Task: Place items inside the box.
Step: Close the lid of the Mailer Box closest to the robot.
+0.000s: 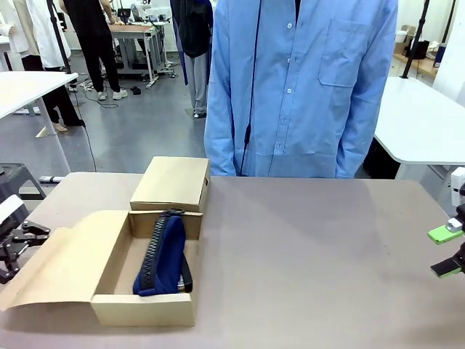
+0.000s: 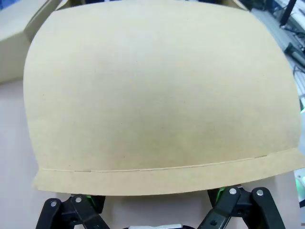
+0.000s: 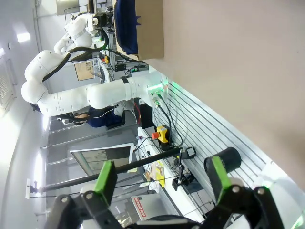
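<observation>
- While both arms sit back, the open brown cardboard box point(image 1: 109, 280) lies just beside the left gripper point(image 1: 16, 247), whose jaws are wide open.
- Navy zip pencil case point(image 1: 163, 258) lies in it, long axis running away from the robot.
- Right gripper point(image 1: 446, 251), well apart, is spread wide and empty.

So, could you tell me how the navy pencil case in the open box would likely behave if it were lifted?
The navy pencil case looks like soft fabric slumped against the open box wall, so it would probably sag when lifted. Its zip ridge offers a pinch point. It seems unlikely to roll.
</observation>
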`<state>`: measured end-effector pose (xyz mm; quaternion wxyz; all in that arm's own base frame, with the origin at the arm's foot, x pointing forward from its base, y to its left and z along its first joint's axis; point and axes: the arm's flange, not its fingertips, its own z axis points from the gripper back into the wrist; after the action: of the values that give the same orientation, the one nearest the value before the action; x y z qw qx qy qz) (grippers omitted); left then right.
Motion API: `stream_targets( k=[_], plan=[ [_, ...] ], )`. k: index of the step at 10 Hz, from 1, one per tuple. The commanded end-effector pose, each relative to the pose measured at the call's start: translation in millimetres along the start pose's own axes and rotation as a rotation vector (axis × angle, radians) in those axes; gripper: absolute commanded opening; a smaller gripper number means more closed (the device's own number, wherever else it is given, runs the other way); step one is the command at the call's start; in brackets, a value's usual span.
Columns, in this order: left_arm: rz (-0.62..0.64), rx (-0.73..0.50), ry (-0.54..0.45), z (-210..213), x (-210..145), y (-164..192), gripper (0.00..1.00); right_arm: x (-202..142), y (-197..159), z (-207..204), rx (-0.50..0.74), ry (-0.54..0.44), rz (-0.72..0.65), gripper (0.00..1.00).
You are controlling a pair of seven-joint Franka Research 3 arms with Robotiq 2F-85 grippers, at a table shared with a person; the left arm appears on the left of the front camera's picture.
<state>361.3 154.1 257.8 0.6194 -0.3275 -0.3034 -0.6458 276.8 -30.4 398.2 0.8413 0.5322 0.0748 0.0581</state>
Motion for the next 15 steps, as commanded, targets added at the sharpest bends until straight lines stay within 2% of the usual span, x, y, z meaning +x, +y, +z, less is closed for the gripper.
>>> stream_targets(
  k=[1,5,7,10,11,13,15],
  plan=[
    [-0.065,-0.02,-0.065,-13.7,-19.9,-6.1,1.0,0.2,1.9,-0.7,0.014,-0.012,-0.005,1.0],
    [-0.095,0.04,-0.325,8.7,1.5,-19.4,1.0,0.2,1.9,-0.7,0.014,-0.012,-0.005,1.0],
    [-0.143,0.035,-0.406,9.3,29.8,-38.8,1.0,0.2,1.9,-0.7,0.014,-0.012,-0.005,1.0],
    [-0.255,0.011,-0.404,-18.2,100.8,-63.6,1.0,0.2,1.9,-0.7,0.014,-0.012,-0.005,1.0],
    [-0.273,-0.052,-0.402,-46.1,131.3,-63.1,1.0,0.2,1.9,-0.7,0.014,-0.012,-0.005,1.0],
    [-0.309,-0.028,-0.342,-111.6,174.7,-59.0,1.0,0.2,1.9,-0.7,0.014,-0.012,-0.005,1.0],
    [-0.331,-0.018,-0.263,-172.9,197.9,-60.7,1.0,0.2,1.9,-0.7,0.014,-0.012,-0.005,1.0]
  ],
)
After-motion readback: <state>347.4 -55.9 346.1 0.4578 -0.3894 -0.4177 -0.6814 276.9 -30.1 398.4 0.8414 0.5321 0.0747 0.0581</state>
